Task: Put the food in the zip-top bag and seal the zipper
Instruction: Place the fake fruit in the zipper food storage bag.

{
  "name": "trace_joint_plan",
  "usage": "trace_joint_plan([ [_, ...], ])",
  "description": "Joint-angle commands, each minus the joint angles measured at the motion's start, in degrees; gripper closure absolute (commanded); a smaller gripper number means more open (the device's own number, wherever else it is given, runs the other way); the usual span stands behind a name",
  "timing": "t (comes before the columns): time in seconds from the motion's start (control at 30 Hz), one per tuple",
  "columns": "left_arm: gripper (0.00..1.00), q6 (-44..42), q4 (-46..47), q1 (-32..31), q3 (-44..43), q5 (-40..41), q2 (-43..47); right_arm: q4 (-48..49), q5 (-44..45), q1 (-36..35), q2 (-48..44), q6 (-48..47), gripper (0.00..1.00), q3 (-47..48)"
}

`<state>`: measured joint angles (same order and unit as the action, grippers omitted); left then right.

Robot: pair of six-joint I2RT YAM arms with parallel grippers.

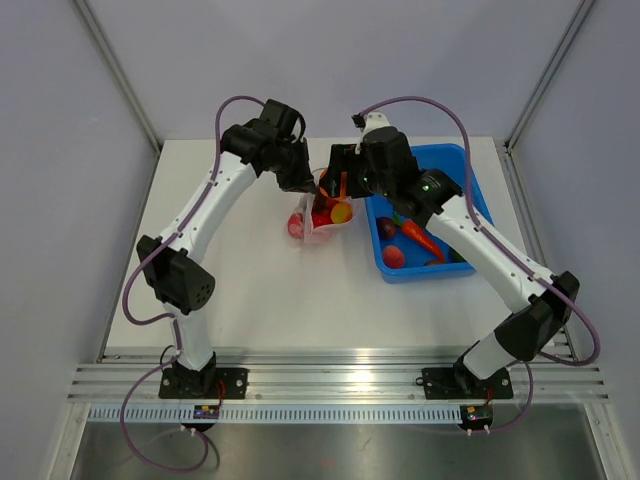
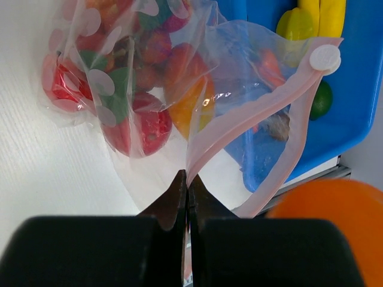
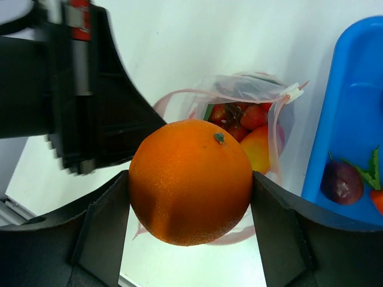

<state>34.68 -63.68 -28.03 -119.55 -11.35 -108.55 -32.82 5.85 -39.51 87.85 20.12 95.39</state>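
The clear zip-top bag [image 1: 318, 222] with pale pink dots lies mid-table, holding several red, orange and green toy foods [image 2: 146, 122]. Its pink zipper strip [image 2: 251, 113] gapes open, white slider [image 2: 325, 58] at one end. My left gripper [image 2: 188, 179] is shut on the bag's mouth edge, holding it up. My right gripper [image 3: 190, 185] is shut on a toy orange [image 3: 190, 179] and holds it above the bag's open mouth [image 3: 239, 98]. The orange also shows blurred at the lower right of the left wrist view [image 2: 329, 230].
A rigid blue tray [image 1: 470, 190] stands right of the bag, holding a carrot [image 1: 418, 236], a purple fruit [image 3: 341, 182], a red piece [image 1: 393, 256], a banana [image 2: 326, 15] and green pieces. The left arm's gripper body [image 3: 78, 89] is close beside the orange.
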Motion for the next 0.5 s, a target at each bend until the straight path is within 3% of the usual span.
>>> trace_joint_plan([
  [0.0, 1.00, 0.6, 0.1, 0.0, -3.1, 1.9, 3.4, 0.9, -0.8, -0.2, 3.1, 1.1, 0.48, 0.8],
  [0.07, 1.00, -0.2, -0.5, 0.1, -3.9, 2.6, 3.8, 0.7, -0.8, -0.2, 4.6, 1.2, 0.40, 0.8],
  [0.1, 1.00, -0.4, -0.7, 0.1, -4.6, 2.7, 3.8, 0.1, -0.5, -0.1, 5.1, 1.2, 0.23, 1.2],
  [0.13, 1.00, -0.5, -0.8, 0.2, -5.0, 2.7, 3.6, -0.5, 0.1, -0.2, 5.7, 1.2, 0.16, 1.8],
  [0.23, 1.00, -0.8, -1.3, 0.3, -4.6, 2.2, 3.5, -2.6, 0.4, -0.2, 6.8, 1.2, 0.02, 3.7],
  [0.4, 1.00, -0.6, 0.2, 0.6, -2.3, 0.6, 4.2, -3.3, 4.2, -0.2, 3.2, -0.9, 0.01, 3.4],
  [0.47, 1.00, -1.2, 0.4, 0.7, -1.9, 0.1, 4.2, -4.1, 6.8, -0.1, 1.4, -2.0, 0.09, 3.0],
])
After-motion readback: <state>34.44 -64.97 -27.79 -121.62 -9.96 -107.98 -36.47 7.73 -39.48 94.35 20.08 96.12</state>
